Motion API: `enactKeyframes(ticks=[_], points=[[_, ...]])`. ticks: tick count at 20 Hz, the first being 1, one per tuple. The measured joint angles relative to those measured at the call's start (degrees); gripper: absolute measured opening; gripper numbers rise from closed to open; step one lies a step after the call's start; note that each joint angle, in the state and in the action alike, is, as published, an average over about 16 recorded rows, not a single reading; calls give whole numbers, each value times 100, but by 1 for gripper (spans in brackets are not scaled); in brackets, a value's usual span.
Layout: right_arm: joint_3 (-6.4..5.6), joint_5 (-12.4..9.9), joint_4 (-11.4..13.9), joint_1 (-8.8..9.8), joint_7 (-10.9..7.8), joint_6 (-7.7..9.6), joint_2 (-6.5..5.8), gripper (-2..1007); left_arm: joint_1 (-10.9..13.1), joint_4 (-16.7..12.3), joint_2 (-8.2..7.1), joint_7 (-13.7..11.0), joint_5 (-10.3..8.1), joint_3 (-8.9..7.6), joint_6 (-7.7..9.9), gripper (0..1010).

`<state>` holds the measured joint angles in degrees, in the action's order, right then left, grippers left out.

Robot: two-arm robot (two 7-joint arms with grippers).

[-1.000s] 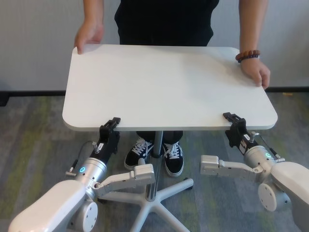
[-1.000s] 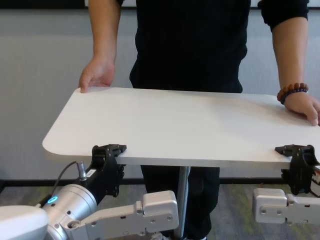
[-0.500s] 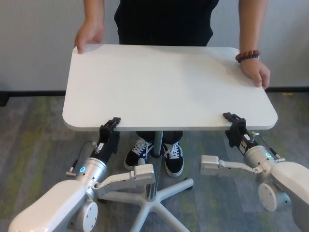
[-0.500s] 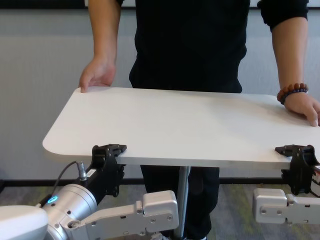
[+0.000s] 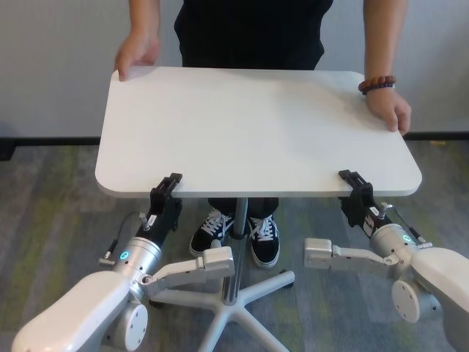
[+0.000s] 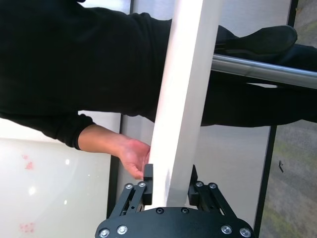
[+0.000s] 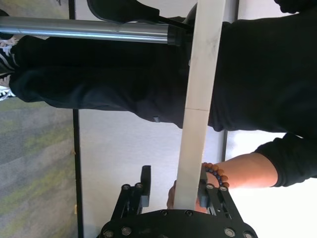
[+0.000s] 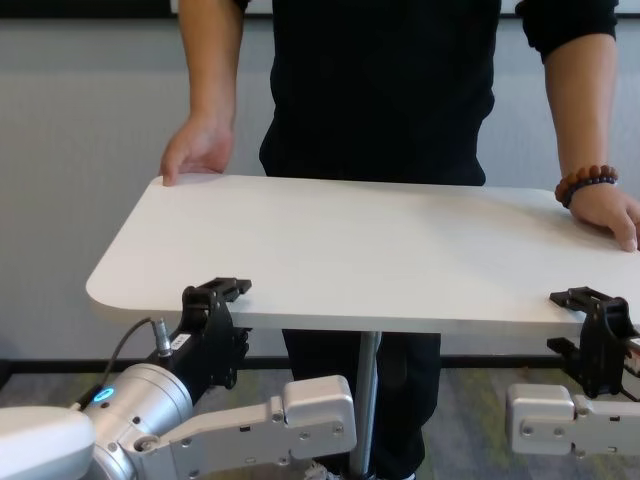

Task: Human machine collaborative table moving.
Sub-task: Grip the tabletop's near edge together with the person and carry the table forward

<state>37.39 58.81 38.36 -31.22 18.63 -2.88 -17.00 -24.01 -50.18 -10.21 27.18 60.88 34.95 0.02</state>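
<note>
The white table [image 5: 249,125] stands on a slim metal pole [image 5: 238,220]. The human [image 5: 249,33] in a black shirt stands at its far side, one hand [image 5: 135,55] on the far left corner and the braceleted hand [image 5: 388,110] on the far right edge. My left gripper [image 5: 167,189] is shut on the near edge at the left; in the left wrist view [image 6: 169,178] both fingers press the tabletop [image 6: 183,99]. My right gripper [image 5: 352,187] straddles the near edge at the right and is open; in the right wrist view [image 7: 174,181] one finger [image 7: 145,183] stands clear of the underside.
The table's white star base [image 5: 234,301] spreads on the grey carpet between my arms. The human's black sneakers [image 5: 212,227] are beside the pole. A pale wall with a dark skirting runs behind the human.
My right gripper's lower jaw has dropped away from the table's underside. My left gripper's upper jaw has shifted slightly up. The human's hands and the table have barely moved.
</note>
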Motion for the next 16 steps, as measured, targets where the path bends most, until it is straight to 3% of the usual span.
enactKeyframes(ticks=[10, 16], points=[[5, 10, 29, 14, -46, 14, -11, 812, 0, -36, -13, -1, 7, 4, 10, 715], [48, 63, 410, 159, -215, 134, -145, 944, 117, -317, -156, -100, 69, 52, 119, 891]])
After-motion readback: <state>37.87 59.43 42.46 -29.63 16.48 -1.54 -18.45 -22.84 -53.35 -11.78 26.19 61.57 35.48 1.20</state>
